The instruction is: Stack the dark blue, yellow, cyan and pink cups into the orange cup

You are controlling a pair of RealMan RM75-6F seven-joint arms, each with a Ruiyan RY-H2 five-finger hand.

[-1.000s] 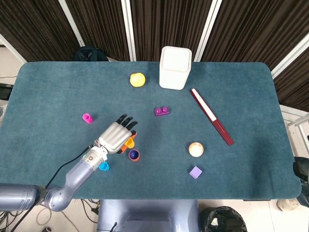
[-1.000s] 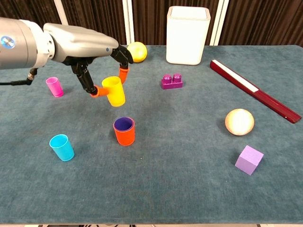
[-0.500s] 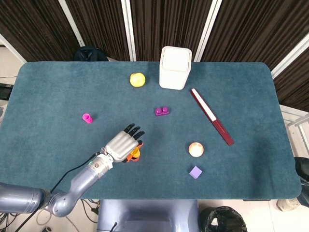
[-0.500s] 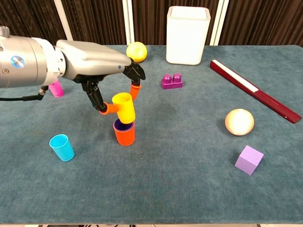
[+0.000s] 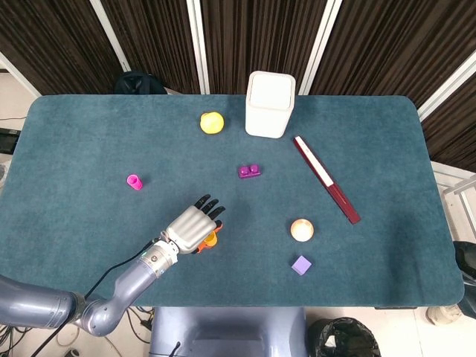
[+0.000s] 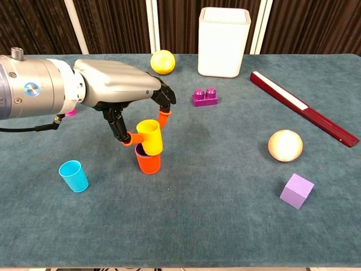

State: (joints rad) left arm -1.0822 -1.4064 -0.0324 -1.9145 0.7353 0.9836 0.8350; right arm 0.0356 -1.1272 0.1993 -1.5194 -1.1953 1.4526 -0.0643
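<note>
**Yellow cup lowered to the mouth of the orange cup**

We find that over the last second the left hand point(image 6: 121, 93) has carried the yellow cup point(image 6: 150, 136) down and to the right, from clear above the table to the orange cup point(image 6: 148, 161), where its base now hangs just above the mouth, tilted. The fingers point(image 6: 164, 118) grasp the yellow cup from either side. The dark blue cup point(image 6: 140, 150) shows as a rim inside the orange cup, beneath the yellow one. In the head view the left hand point(image 5: 192, 227) covers most of the stack.

Nearest us, we note the cyan cup point(image 6: 74, 176) standing upright, left of the stack and apart from it. A purple cube point(image 6: 296, 191) lies near right, with a pale ball point(image 6: 285, 145) just beyond it. Further back, the pink cup point(image 5: 134, 181) stands alone at the left, largely hidden by the arm in the chest view. A purple brick point(image 6: 205, 97) sits mid-table, and a dark red bar point(image 6: 303, 108) runs diagonally at the right. At the far edge we record a yellow ball point(image 6: 162, 61) and a white bin point(image 6: 224, 42). We see no right hand in either view.
</note>
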